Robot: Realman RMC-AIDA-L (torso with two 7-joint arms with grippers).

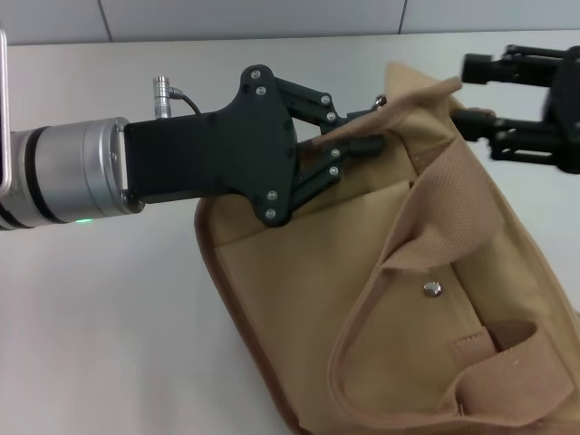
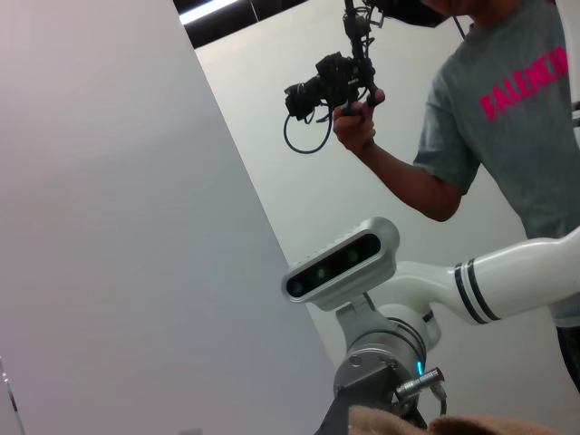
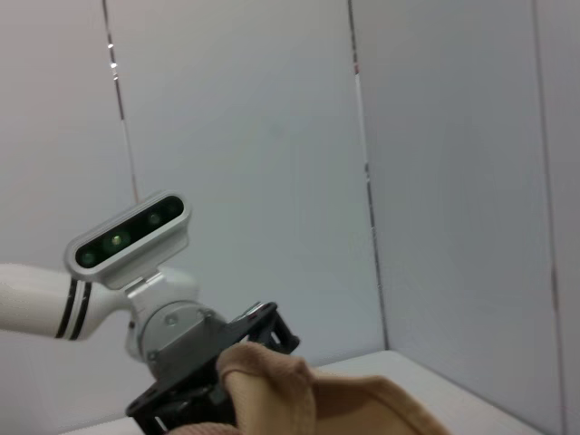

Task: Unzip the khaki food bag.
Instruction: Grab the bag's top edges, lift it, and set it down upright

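The khaki food bag [image 1: 362,299] is held up by its top edge over the white table, with its wide handles [image 1: 453,217] and metal snap [image 1: 433,288] facing up. My left gripper [image 1: 361,138] reaches in from the left and is shut on the tan fabric of the bag's top edge. My right gripper [image 1: 473,91] is at the upper right, open, its fingertips on either side of the bag's far top corner. A small metal piece [image 1: 381,100] shows at the top edge. The right wrist view has bag fabric [image 3: 317,399] in front of the left gripper [image 3: 204,381].
The white table [image 1: 109,317] spreads to the left of the bag, with a grey wall behind. In the left wrist view a person [image 2: 489,118] holds up a camera rig [image 2: 331,82] behind the right arm's wrist [image 2: 381,344].
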